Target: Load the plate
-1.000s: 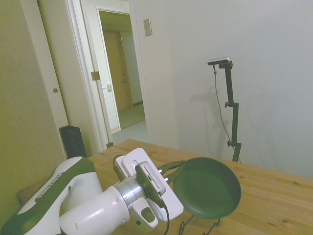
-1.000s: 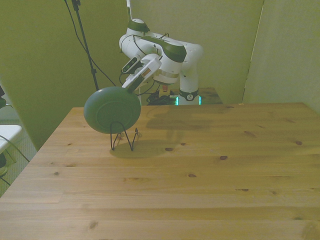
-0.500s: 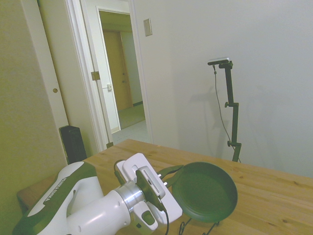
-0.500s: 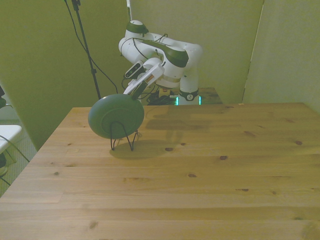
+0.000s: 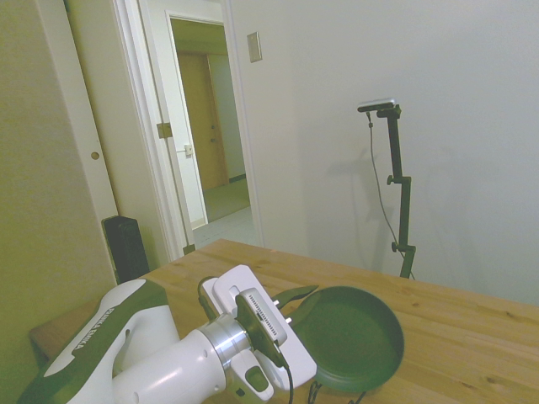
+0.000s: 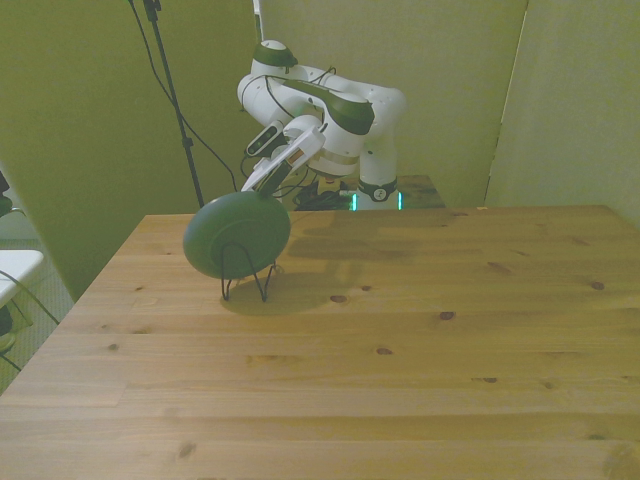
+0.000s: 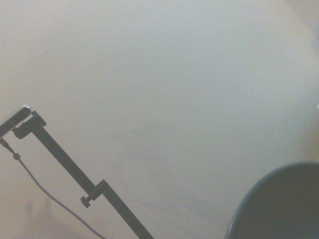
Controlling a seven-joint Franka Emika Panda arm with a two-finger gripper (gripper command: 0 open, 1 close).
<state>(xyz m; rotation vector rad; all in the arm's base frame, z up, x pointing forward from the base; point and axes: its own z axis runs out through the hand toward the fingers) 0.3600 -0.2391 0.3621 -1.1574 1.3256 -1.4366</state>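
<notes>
In the front view, the wide wooden plank table [image 6: 400, 340] is nearest. Beyond it, toward the front view's left, stands a small black wire plate stand [image 6: 247, 277] with thin legs on the wood. The round, shallow, dark teal-green matte plate [image 6: 236, 235] is held on edge right over that stand, tilted, its lower rim down among the wires; whether it already bears on them cannot be told. Behind the plate, the white two-finger gripper [image 6: 262, 183] is clamped on its upper rim, and the side view shows the gripper [image 5: 296, 296] pinching the edge of the plate [image 5: 349, 337]. The wrist view catches only a dark arc of the plate [image 7: 284, 209].

By my judgement the loading is nearly done: seating the plate fully and letting go remain.
</notes>
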